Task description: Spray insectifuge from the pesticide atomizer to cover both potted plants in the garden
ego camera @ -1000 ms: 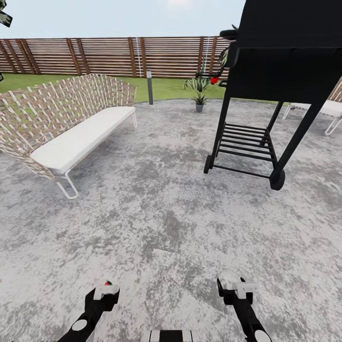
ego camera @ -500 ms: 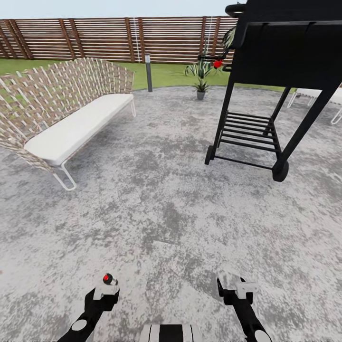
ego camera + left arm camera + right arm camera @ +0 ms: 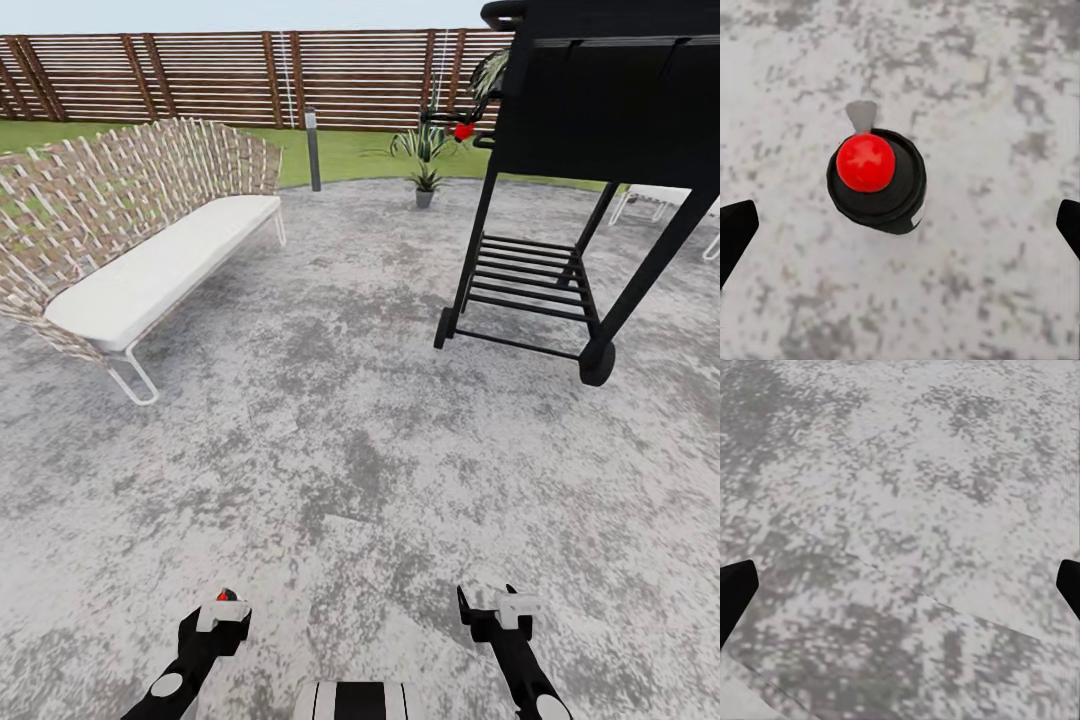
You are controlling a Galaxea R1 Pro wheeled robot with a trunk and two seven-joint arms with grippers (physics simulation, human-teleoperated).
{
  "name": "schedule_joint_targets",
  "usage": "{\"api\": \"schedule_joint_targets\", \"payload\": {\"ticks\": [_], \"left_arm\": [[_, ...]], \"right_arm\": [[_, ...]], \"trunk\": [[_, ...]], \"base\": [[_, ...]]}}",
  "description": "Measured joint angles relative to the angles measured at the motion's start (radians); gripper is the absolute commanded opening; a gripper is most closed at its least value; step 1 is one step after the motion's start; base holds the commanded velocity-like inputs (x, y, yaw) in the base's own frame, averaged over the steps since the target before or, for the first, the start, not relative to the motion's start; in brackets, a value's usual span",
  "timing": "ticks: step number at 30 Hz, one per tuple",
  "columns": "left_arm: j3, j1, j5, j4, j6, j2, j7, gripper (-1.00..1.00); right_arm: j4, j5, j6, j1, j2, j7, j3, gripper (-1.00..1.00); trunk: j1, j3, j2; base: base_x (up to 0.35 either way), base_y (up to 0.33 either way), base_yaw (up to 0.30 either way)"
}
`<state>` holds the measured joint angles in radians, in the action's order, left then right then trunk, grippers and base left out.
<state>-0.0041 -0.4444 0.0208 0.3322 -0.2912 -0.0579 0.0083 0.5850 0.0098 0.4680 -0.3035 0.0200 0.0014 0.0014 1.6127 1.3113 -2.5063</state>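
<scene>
sofa: a wicker-backed sofa with a long white cushion sits far left on the mottled grey stone patio, thin white legs, angled toward the middle

fence: brown slatted wooden fence runs along the back, with a strip of green lawn between it and the stone

lamp: slim grey lamp post stands at the lawn's edge, just past the sofa's far end

left gripper: the left gripper hangs low over the patio; in its wrist cam the two black finger tips sit way out at the edges, spread wide, nothing touching them

atomizer: the dark bottle with a red round top, the pesticide atomizer, shows between those spread fingers in the left wrist cam, seen from above. From the head cam just a bit of red peeks out at the left wrist. How it's actually held, can't tell

plants: one small potted plant with pointed green leaves in a grey pot is at the patio's far rim, well away from the robot. A taller striped spiky plant is on the grass behind it

grill: big black grill on a slatted stand with wheels fills the upper right, something small and red at its left side

right gripper: the right gripper is low over bare stone, fingers wide apart, holding nothing

chair: pale chair legs poke out behind the grill, far right
</scene>
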Motion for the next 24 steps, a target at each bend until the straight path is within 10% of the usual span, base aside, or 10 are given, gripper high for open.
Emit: {"api": "schedule_joint_targets", "payload": {"ticks": [24], "left_arm": [[0.002, 0.000, -0.006, -0.001, 0.000, 0.001, 0.000, 1.00]], "right_arm": [[0.000, 0.000, 0.000, 0.000, 0.000, -0.001, 0.000, 1.00]], "trunk": [[0.004, 0.034, -0.002]], "base": [[0.001, 0.000, 0.034]]}}
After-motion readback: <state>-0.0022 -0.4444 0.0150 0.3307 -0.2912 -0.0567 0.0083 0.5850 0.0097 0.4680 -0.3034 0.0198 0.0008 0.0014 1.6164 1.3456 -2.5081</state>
